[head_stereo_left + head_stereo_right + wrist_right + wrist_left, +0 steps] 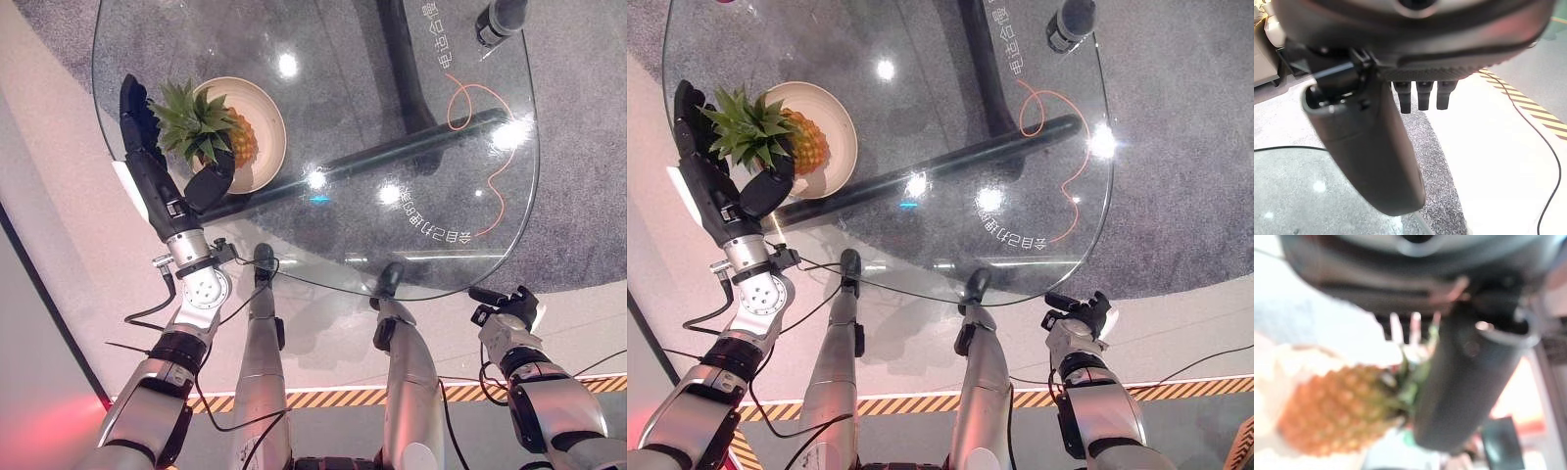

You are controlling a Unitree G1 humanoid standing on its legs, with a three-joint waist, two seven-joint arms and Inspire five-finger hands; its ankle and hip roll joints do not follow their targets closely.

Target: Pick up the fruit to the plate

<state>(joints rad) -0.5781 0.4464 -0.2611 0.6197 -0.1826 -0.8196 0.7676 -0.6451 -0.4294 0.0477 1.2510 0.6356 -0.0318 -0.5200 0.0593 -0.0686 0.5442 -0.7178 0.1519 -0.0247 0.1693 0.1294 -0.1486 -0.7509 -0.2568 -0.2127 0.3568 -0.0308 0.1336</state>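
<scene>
A pineapple (241, 139) lies on its side on a round cream plate (272, 125) at the far left of the glass table, its green crown (747, 127) pointing at my left hand. My left hand (157, 166) stands at the plate's edge, open: its straight fingers pass one side of the crown and its thumb (209, 184) the other. In the left wrist view the thumb (1459, 382) rests beside the crown where it meets the pineapple (1337, 411). My right hand (507, 311) hangs open and holds nothing, below the table's near right edge.
The round glass table (431, 284) has a dark frame bar (392, 152) under it. An orange line is printed on the glass at the right. A dark cylindrical thing (500, 18) stands at the far right. Yellow-black striped tape (323, 397) runs across the floor.
</scene>
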